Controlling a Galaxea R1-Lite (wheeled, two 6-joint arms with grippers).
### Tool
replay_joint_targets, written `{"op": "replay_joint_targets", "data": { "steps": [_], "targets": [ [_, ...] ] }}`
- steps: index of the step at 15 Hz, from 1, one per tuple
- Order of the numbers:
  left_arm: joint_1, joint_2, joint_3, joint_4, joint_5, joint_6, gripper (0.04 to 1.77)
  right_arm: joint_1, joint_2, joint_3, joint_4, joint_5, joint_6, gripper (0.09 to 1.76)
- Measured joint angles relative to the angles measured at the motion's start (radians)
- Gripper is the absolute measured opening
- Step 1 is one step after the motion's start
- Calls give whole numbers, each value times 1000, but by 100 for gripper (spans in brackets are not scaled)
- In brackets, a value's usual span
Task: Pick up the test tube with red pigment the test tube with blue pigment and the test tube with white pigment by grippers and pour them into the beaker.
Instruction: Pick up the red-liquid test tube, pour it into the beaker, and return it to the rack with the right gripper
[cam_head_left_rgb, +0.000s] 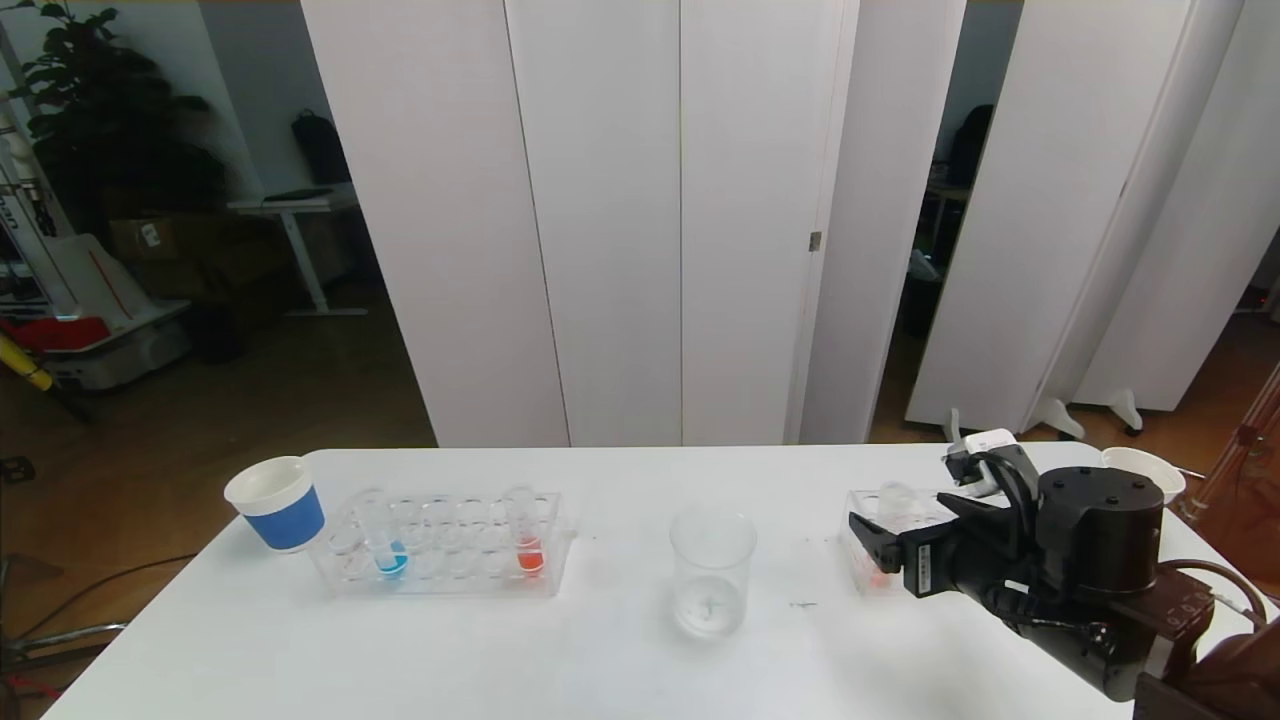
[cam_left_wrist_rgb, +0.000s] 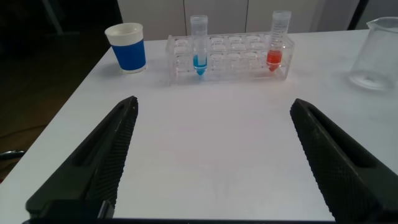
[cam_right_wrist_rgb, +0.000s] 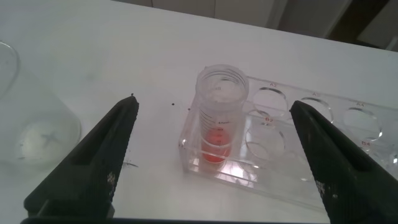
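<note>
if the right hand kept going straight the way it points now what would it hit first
Most likely the tube with orange-red liquid standing in the end hole of the clear rack. It sits centred between the open right hand, though how far off is unclear.

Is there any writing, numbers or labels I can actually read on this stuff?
None can be read.
Right-hand rack: tiny marks beside the holes, too small to read.
Tube with orange-red liquid: graduation lines, digits illegible.
Right pincer: white sticker, blurred.
Beaker: faint marks, unreadable.
</note>
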Motion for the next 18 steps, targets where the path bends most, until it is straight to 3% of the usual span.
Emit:
{"op": "replay_joint_targets", "data": {
  "steps": [9,10,12,13,14,15,18],
  "targets": [
    [0,0,0,0,0,0,175,0,40,-11,-18,1,0,171],
    [0,0,0,0,0,0,175,0,43,-13,-16,2,1,151],
    [0,0,0,0,0,0,175,1,51,-16,-14,1,8,69],
    [0,0,0,0,0,0,175,0,53,-19,-14,4,11,43],
    [0,0,0,0,0,0,175,4,54,-21,-13,4,16,40],
    [0,0,0,0,0,0,175,6,55,-24,-11,5,23,56],
    [0,0,0,0,0,0,175,16,58,-31,-9,4,40,59]
  ]
}}
